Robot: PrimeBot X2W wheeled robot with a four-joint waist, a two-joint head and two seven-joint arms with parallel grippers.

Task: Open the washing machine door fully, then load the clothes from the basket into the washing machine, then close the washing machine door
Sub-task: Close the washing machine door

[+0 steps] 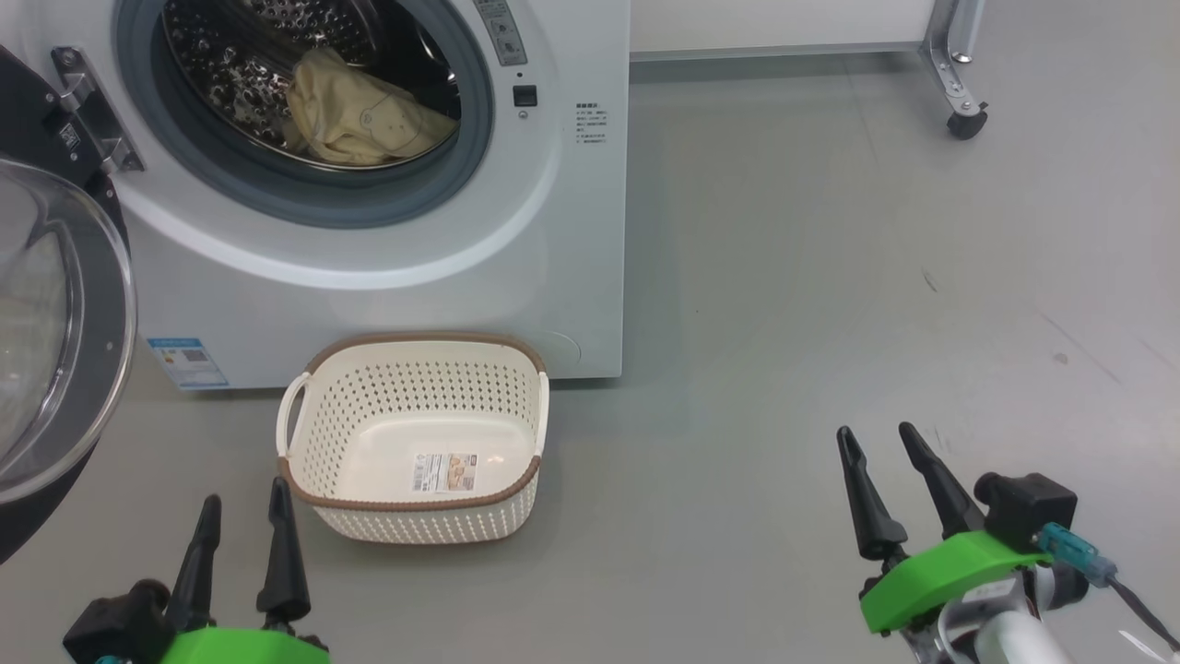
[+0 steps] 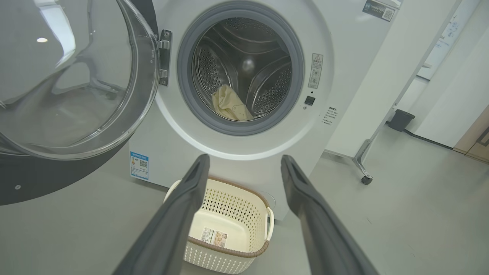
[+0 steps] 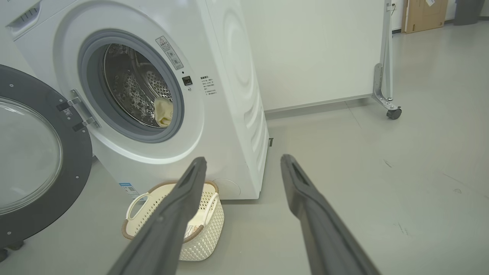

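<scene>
The white washing machine [image 1: 553,240] [image 2: 351,57] [image 3: 237,95] stands with its round black-rimmed door [image 1: 55,314] [image 2: 72,76] [image 3: 34,152] swung wide to the left. Cream-yellow clothes [image 1: 359,115] [image 2: 229,105] [image 3: 164,111] lie inside the steel drum. The cream perforated basket [image 1: 313,415] [image 2: 229,214] [image 3: 212,225] sits on the floor before the machine, holding nothing but its label sticker. My left gripper [image 1: 244,507] [image 2: 244,160] hangs open just left of the basket. My right gripper [image 1: 876,438] [image 3: 242,160] stands open over bare floor, well right of the basket.
A grey floor [image 1: 830,277] spreads to the right of the machine. A white panel on a metal leg with a black caster [image 1: 966,120] [image 3: 393,113] [image 2: 366,179] stands at the back right. The open door juts out at my left.
</scene>
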